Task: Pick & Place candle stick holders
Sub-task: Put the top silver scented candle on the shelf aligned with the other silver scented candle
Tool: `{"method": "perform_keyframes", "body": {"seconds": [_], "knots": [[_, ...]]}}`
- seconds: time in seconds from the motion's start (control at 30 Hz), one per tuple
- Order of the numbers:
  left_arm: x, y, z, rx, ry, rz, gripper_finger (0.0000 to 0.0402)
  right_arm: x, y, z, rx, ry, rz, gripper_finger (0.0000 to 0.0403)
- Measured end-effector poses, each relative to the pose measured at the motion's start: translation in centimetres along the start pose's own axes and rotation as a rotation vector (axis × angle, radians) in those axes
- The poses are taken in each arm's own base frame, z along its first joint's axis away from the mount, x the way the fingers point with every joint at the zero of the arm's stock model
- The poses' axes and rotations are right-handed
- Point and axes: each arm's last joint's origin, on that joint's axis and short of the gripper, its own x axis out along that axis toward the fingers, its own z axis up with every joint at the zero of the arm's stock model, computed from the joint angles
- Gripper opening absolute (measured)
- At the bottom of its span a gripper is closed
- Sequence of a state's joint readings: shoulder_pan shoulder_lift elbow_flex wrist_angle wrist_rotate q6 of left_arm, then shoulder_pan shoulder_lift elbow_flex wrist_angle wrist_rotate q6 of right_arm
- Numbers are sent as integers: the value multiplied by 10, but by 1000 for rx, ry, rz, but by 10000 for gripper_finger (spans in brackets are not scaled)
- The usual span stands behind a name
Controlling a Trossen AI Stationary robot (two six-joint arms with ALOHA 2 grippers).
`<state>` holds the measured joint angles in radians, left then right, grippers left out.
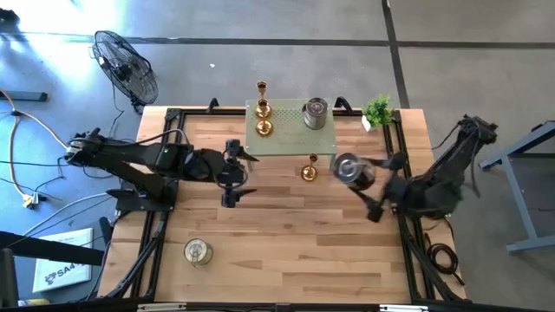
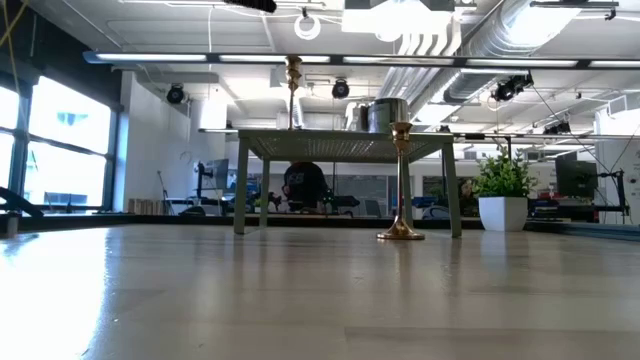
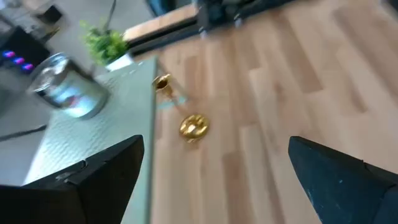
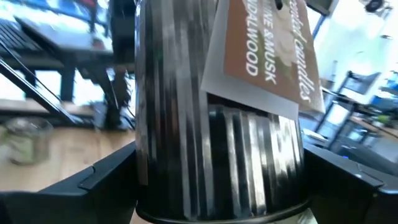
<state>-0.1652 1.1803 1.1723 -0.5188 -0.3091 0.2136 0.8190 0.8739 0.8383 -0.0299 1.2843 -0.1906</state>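
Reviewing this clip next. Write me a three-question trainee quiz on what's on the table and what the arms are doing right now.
1. True or false: the right gripper is shut on a silver jar holder.
2. How many gold holders stand on the green raised stand? A one, B two, C three.
3. Fill in: the left gripper is ___ and holds nothing.

Key
1. True; the right wrist view shows the ribbed jar between the fingers.
2. B; a third gold holder stands on the table in front of the stand.
3. Open.

Two dark, jointed arms (image 1: 147,160) end in broad black fingers (image 3: 99,180).
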Motion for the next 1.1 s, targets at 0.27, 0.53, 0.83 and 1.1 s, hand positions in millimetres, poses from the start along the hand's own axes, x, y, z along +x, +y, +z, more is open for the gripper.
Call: {"method": "perform_keyframes", "body": {"seconds": [0.27, 0.53, 0.83, 1.1], "knots": [[24, -1, -47, -51, -99, -63, 392, -29, -44, 12, 91, -65, 80, 356], [45, -3, -91, -141, -133, -149, 392, -27, -80, 31, 176, -188, 57, 356], [49, -3, -100, -159, -130, -156, 392, -16, -102, 51, 151, -539, 59, 356], [48, -2, -94, -154, -208, -198, 392, 16, -98, 48, 78, -580, 9, 356]]}}
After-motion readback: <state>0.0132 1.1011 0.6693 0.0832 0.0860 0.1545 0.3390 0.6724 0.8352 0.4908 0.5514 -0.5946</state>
